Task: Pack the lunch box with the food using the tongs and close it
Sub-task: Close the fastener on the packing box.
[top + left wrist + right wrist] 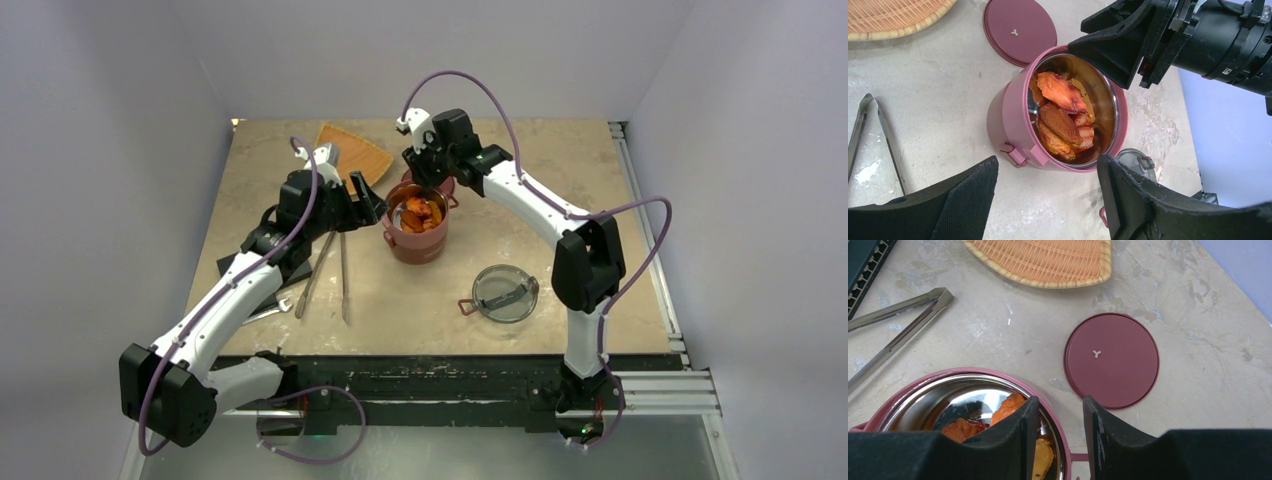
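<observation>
One dark-red, steel-lined lunch box (1005,117); orange-brown food (1060,125)

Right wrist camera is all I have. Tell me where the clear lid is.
Observer: The clear lid lies flat on the table, right of the lunch box and nearer the front edge.
Operator: Now give me the left gripper.
Observer: The left gripper hangs open just left of the lunch box, holding nothing.
Operator: Report the tongs. I see only their joined end.
Observer: The tongs lie full length on the table left of the lunch box, in neither gripper.
</observation>
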`<state>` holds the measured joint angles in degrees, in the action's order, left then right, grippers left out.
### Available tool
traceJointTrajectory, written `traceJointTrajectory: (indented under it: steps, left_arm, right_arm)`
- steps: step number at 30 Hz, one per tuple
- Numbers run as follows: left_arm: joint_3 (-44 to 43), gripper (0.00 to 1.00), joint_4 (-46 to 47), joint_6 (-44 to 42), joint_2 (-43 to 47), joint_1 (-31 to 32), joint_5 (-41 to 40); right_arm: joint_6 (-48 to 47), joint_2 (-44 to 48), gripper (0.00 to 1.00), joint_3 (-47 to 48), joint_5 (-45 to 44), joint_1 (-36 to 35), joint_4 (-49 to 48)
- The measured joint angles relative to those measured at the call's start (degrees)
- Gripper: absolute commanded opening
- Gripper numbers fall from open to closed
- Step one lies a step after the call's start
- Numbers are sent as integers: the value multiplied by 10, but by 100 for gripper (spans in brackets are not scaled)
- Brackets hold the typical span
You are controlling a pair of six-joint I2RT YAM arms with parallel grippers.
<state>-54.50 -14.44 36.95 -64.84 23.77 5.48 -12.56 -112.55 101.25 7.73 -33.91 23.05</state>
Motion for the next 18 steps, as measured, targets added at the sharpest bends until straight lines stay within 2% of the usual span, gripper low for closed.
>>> traceJointTrajectory:
  steps: [4,13,18]
  left_arm:
    - [0,72,-1,0,2,0,0]
    - [0,72,-1,0,7,0,-2]
    - [3,69,2,0,8,0,-2]
  right_arm:
    - [-1,-2,35,0,11,2,-1]
    - [-1,-5,34,0,24,4,-5]
    - [0,-7,32,0,28,6,-6]
